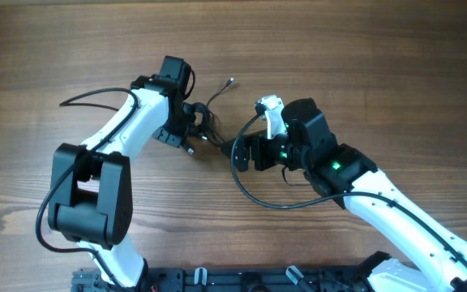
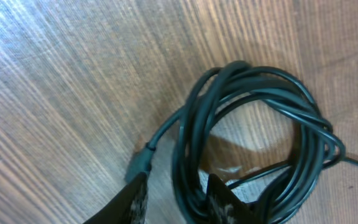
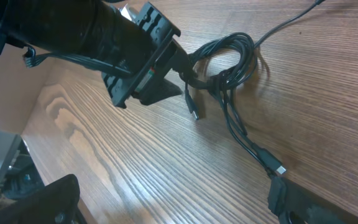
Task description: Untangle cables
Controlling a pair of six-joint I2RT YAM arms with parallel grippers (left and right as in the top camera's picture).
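Note:
The cables [image 1: 209, 120] are thin black wires bunched in a small looped knot at the table's middle. One loose end [image 1: 230, 81] trails up and to the right. My left gripper [image 1: 194, 131] sits at the knot's left side. In the left wrist view the coil [image 2: 260, 93] fills the frame, and my left fingers [image 2: 178, 202] are apart, straddling several of its strands. My right gripper [image 1: 238, 152] is wide open just right of the knot. In the right wrist view its fingers [image 3: 166, 205] are empty, and a silver-tipped plug [image 3: 278, 169] lies by the right finger.
A thicker black cable [image 1: 258, 195] loops from my right arm across the table in front of it. My left arm's own cable [image 1: 87, 99] arcs to the far left. The table is bare wood [image 1: 363, 57]. A black rail [image 1: 217, 280] runs along the front edge.

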